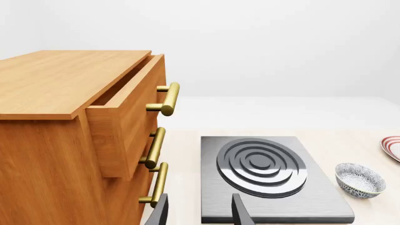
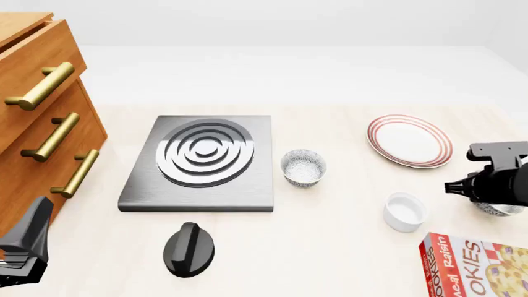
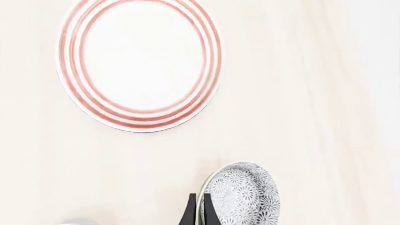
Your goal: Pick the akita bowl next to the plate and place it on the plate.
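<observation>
The pale wooden bench point(image 2: 347, 260) ran back to a white wall. Nearest the camera, the right end effector point(image 3: 196, 213) had its fingers pinched almost together on the rim of the akita bowl point(image 3: 244, 199), which still stood on the bench, near the plate's point(image 3: 140, 61) close edge and a little to its right. The lift was still to come; the carry should go gently, since so thin a rim hold could let the bowl swing, and it should be levelled over the plate's centre before release. The left end effector point(image 1: 198, 211), far left of the plate, was open and held nothing. The bowl, the white ramekin point(image 2: 404, 211), the second bowl point(image 2: 303, 167) and the plate all appeared empty.
</observation>
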`<state>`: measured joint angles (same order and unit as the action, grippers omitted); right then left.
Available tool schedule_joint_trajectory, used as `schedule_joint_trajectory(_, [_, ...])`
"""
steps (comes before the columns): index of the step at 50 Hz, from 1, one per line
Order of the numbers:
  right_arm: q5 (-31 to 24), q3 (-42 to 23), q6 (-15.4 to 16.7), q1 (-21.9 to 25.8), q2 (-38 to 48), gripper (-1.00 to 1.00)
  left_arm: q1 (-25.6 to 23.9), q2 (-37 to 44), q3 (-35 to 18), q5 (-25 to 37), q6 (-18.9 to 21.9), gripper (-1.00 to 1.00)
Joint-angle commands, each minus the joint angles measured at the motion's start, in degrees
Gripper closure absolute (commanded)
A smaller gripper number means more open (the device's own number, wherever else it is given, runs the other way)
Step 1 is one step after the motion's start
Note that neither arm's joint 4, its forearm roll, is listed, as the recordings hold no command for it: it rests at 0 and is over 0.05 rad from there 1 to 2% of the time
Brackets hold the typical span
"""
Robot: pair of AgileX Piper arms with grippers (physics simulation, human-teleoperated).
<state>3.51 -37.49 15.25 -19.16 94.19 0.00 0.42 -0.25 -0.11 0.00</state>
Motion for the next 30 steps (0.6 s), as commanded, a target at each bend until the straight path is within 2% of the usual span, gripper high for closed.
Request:
schedule_joint_trajectory(1, [-3.5, -1.4, 0.9, 1.0, -3.3, 1.00, 0.0, 0.0, 0.0, 0.0, 0.0, -1.00])
schedule_joint_trajectory(2, [-5.6, -2.2, 2.1, 0.6, -5.0, 1.00, 0.0, 0.0, 0.0, 0.0, 0.0, -1.00])
schedule_joint_trajectory(9, [-6.7, -2.6, 4.1, 0.2, -6.6, 1.00, 0.0, 0.0, 0.0, 0.0, 0.0, -1.00])
schedule_joint_trajectory(10, [-9.8, -4.2, 4.7, 0.4, -8.6, 1.00, 0.0, 0.0, 0.0, 0.0, 0.0, -1.00])
schedule_joint_trajectory(15, [-10.5, -4.4, 6.2, 0.6, -9.7, 1.00, 0.0, 0.0, 0.0, 0.0, 0.0, -1.00])
schedule_joint_trajectory(17, [-12.8, -5.9, 7.2, 0.6, -11.1, 1.00, 0.0, 0.0, 0.0, 0.0, 0.0, -1.00])
schedule_joint_trajectory(23, [-13.6, -7.0, 7.9, 1.2, -11.7, 1.00, 0.0, 0.0, 0.0, 0.0, 0.0, -1.00])
schedule_joint_trajectory(26, [-15.6, -8.8, 8.1, 2.0, -12.3, 1.00, 0.0, 0.0, 0.0, 0.0, 0.0, -1.00])
schedule_joint_trajectory(30, [-16.7, -10.6, 8.0, 4.1, -12.2, 1.00, 0.0, 0.0, 0.0, 0.0, 0.0, -1.00])
